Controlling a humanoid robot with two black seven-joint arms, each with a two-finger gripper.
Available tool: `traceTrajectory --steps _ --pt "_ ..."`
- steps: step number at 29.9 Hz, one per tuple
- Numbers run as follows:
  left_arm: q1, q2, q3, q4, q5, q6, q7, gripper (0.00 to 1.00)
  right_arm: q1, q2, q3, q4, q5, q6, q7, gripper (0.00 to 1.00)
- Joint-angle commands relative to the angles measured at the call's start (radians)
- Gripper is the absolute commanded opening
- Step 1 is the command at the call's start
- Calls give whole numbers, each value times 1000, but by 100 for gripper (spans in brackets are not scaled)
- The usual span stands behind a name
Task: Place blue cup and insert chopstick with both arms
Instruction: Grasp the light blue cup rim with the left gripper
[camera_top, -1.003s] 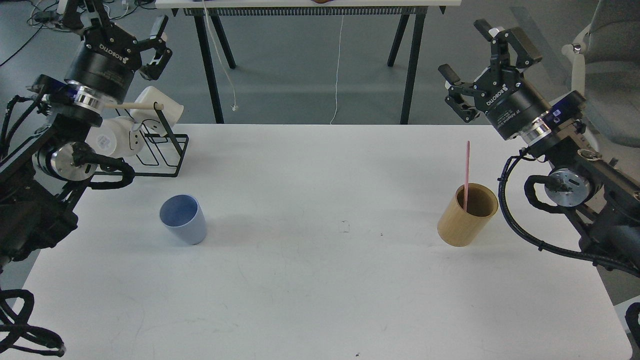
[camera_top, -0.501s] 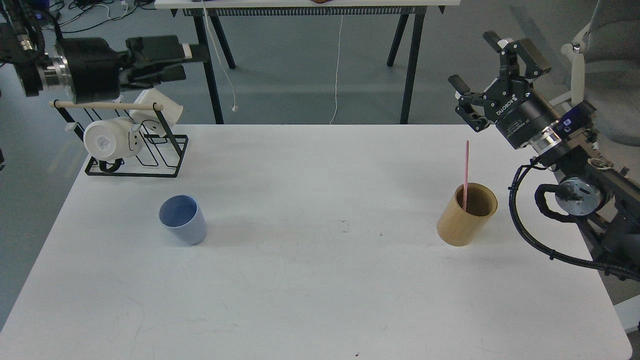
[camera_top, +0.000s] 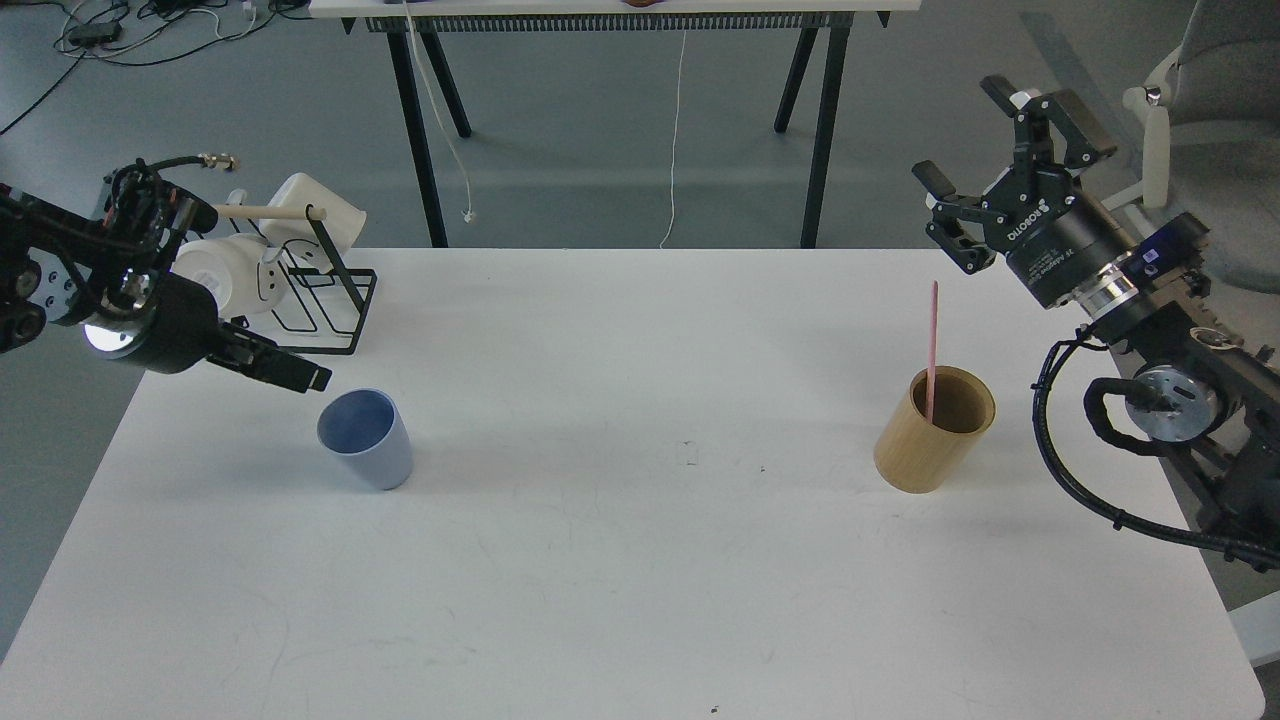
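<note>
My left gripper (camera_top: 300, 375) hangs in the air over the table (camera_top: 640, 600), tip above-left of the blue cup (camera_top: 366, 437); seen edge-on, so I can't tell if its fingers are apart. Right gripper (camera_top: 1005, 150) is raised w/ fingers spread, empty, above-right of the wood holder (camera_top: 934, 430) w/ one pink chopstick (camera_top: 932, 350).

White table (camera_top: 640, 600) bearing blue cup (camera_top: 366, 437) at left, standing upright, mouth showing empty. Left gripper (camera_top: 290, 371) hanging well above cup's rim, to its upper left, seen side-on; finger spread not discernible. Wooden holder (camera_top: 935, 430) standing at right, single pink chopstick (camera_top: 932, 340) leaning inside it. Right gripper (camera_top: 1000, 135) hanging raised beyond holder, fingers spread wide, gripping nothing. Black wire rack (camera_top: 320, 295) carrying white mugs (camera_top: 225, 275) at far-left corner.
</note>
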Motion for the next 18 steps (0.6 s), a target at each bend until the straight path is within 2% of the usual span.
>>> traceTrajectory --steps 1,13,18 --pt "56 -44 -1 59 1 11 0 98 -5 0 0 0 0 0 0 96" --pt "79 -76 -7 96 -19 12 0 98 -16 -13 0 0 0 0 0 96" --pt "97 -128 -15 147 -22 29 0 96 -16 -14 2 0 0 0 0 96"
